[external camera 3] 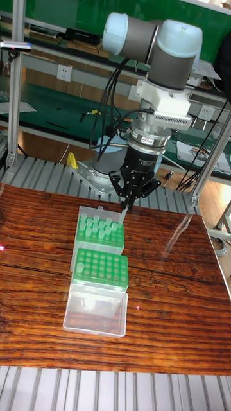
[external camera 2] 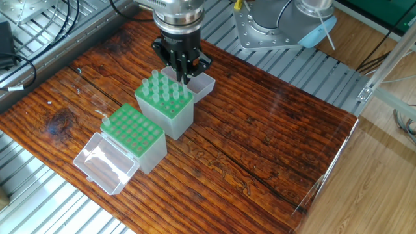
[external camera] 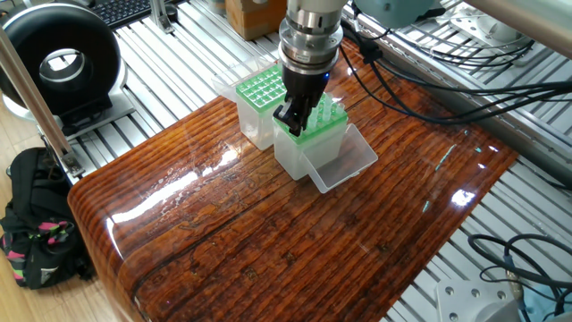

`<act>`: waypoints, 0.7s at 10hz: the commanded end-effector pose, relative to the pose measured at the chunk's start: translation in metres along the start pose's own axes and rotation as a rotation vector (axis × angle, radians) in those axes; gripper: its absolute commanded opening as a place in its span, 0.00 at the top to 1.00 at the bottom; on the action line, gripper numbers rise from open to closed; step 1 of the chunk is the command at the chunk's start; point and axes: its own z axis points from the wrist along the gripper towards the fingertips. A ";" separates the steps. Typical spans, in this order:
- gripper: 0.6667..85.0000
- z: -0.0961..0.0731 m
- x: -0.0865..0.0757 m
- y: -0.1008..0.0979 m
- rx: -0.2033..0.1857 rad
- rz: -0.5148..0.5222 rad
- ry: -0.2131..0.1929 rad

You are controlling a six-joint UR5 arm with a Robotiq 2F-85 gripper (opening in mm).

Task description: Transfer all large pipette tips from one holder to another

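Observation:
My gripper point(external camera 3: 128, 201) hangs just above the far corner of the holder point(external camera 2: 170, 114) that is filled with large pipette tips point(external camera 2: 162, 91). Its fingers are shut on one whitish tip point(external camera 3: 122, 217), which points down, its lower end still in the rack. In one fixed view the gripper point(external camera: 291, 118) covers part of this holder point(external camera: 308, 152). The second holder point(external camera 2: 135, 135) stands right beside it, with a green rack of open holes and one tip showing at its edge. In the other fixed view the gripper point(external camera 2: 184, 73) sits over the filled holder's back edge.
Each holder has a clear hinged lid lying open on the wooden table: one lid point(external camera 2: 103, 162) toward the table edge, the other lid point(external camera 2: 203, 84) below the gripper. The robot base point(external camera 2: 273, 26) stands behind. A black round device point(external camera: 58, 63), a bag point(external camera: 36, 237) and cables point(external camera: 429, 80) lie off the table.

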 end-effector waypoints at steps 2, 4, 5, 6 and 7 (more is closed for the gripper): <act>0.90 -0.014 -0.001 0.003 -0.012 0.001 0.004; 0.90 -0.019 -0.001 0.003 -0.010 0.003 0.005; 0.91 -0.021 -0.002 0.002 -0.010 0.005 0.005; 0.91 -0.023 -0.003 0.001 -0.010 0.005 0.005; 0.91 -0.025 -0.004 0.000 -0.012 0.003 0.004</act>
